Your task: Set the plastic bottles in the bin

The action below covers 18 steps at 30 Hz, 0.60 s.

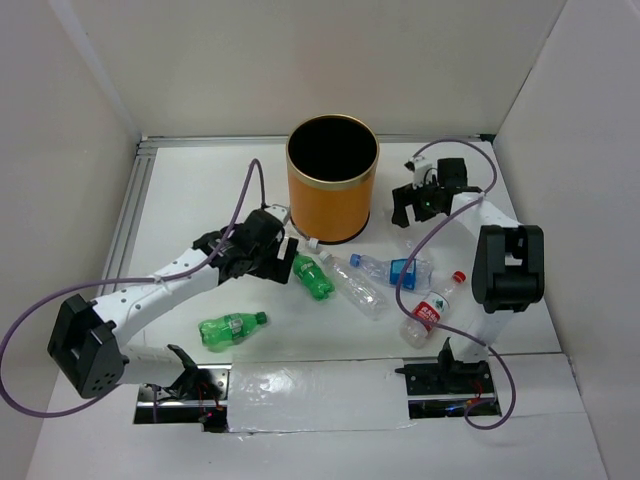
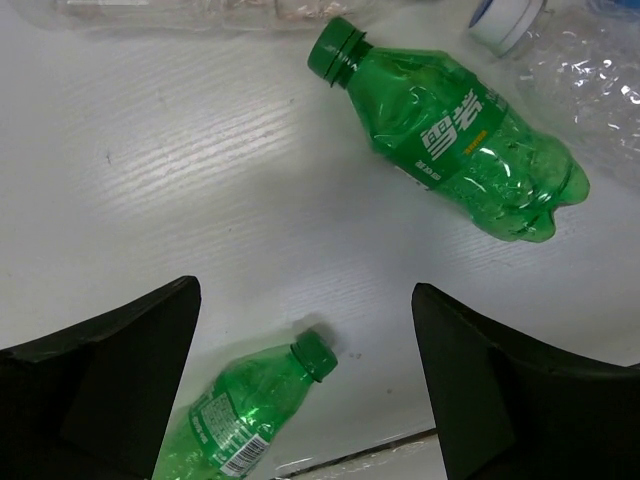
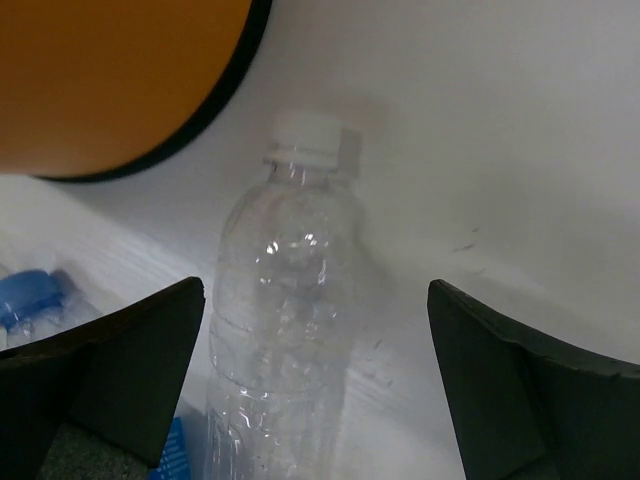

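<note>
At the back of the white table [image 1: 190,210] stands the bin [image 1: 330,212]: a tall orange cylinder with a gold rim and a black inside. Every bottle we can see is lying out on the tabletop in front of it.

Left gripper [image 1: 288,256] hangs just off the bin's near-left side, jaws spread wide, nothing between them. Its wrist view looks down on a faintly grained white surface. A green bottle [image 1: 313,277] lies just past its fingertips, in dimpled translucent plastic with a green cap and a printed label. The 2nd green bottle [image 1: 231,329] lies apart, nearer the arm bases.

Moving right, a clear bottle [image 1: 356,286], crumpled and see-through, lies close beside the green one. Then comes a blue-labelled bottle [image 1: 397,270], then a red-labelled bottle [image 1: 430,312] with a red cap, nearest the right arm.

Right gripper [image 1: 410,212] sits by the bin's right flank, jaws wide too, holding nothing. Its wrist view shows a ribbed white-capped bottle [image 3: 285,340] lying below it, cap towards the bin's curved wall and black base ring. Purple cables [image 1: 250,183] loop over both arms.
</note>
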Each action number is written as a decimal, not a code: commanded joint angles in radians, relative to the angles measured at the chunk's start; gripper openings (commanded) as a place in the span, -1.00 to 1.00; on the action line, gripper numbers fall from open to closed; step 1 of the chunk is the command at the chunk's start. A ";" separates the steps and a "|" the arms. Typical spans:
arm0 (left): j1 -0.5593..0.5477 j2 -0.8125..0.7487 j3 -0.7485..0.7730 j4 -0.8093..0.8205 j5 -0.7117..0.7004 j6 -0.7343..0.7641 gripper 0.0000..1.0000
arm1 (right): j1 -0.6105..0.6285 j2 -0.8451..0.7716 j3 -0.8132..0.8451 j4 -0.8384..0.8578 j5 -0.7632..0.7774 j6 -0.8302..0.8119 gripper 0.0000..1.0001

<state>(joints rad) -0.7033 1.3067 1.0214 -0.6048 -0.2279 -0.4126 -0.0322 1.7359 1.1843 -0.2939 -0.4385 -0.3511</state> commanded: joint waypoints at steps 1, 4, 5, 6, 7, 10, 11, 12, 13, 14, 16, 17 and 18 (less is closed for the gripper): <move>-0.002 -0.037 -0.015 -0.013 -0.050 -0.110 0.99 | 0.021 0.019 -0.012 -0.065 0.037 -0.031 0.97; 0.021 -0.050 -0.026 0.039 -0.021 -0.199 0.99 | 0.031 0.028 -0.043 -0.065 0.037 -0.031 0.85; 0.030 -0.050 -0.026 0.052 -0.008 -0.250 0.99 | 0.031 0.037 -0.058 -0.056 0.059 -0.031 0.81; 0.043 -0.050 -0.014 0.066 0.011 -0.273 0.99 | 0.040 0.037 -0.070 -0.056 0.069 -0.031 0.76; 0.085 -0.040 0.000 0.066 0.027 -0.310 0.99 | 0.040 0.051 -0.071 -0.056 0.069 -0.031 0.62; 0.175 0.005 0.014 0.097 0.085 -0.504 0.99 | 0.040 0.070 -0.071 -0.077 0.044 -0.054 0.01; 0.198 0.017 0.014 0.106 0.126 -0.561 0.99 | 0.029 0.054 -0.080 -0.086 0.031 -0.054 -0.15; 0.220 0.047 0.014 0.106 0.142 -0.665 0.99 | 0.029 0.041 -0.080 -0.097 -0.001 -0.066 -0.31; 0.241 0.064 0.014 0.118 0.160 -0.710 0.99 | 0.017 0.025 -0.071 -0.111 -0.018 -0.083 -0.48; 0.278 0.081 0.014 0.119 0.194 -0.754 0.99 | 0.000 -0.016 -0.060 -0.155 -0.041 -0.092 -0.64; 0.309 0.138 0.023 0.132 0.228 -0.848 0.99 | -0.043 -0.070 0.004 -0.215 -0.133 -0.124 -0.91; 0.318 0.158 0.051 0.132 0.228 -0.876 0.99 | -0.060 -0.132 0.036 -0.278 -0.169 -0.135 -0.92; 0.330 0.176 0.065 0.132 0.228 -0.899 0.99 | -0.077 -0.166 0.070 -0.303 -0.204 -0.158 -0.92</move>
<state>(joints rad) -0.3969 1.4456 1.0206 -0.5034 -0.0677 -1.1187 -0.0532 1.7287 1.1378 -0.4744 -0.5125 -0.4389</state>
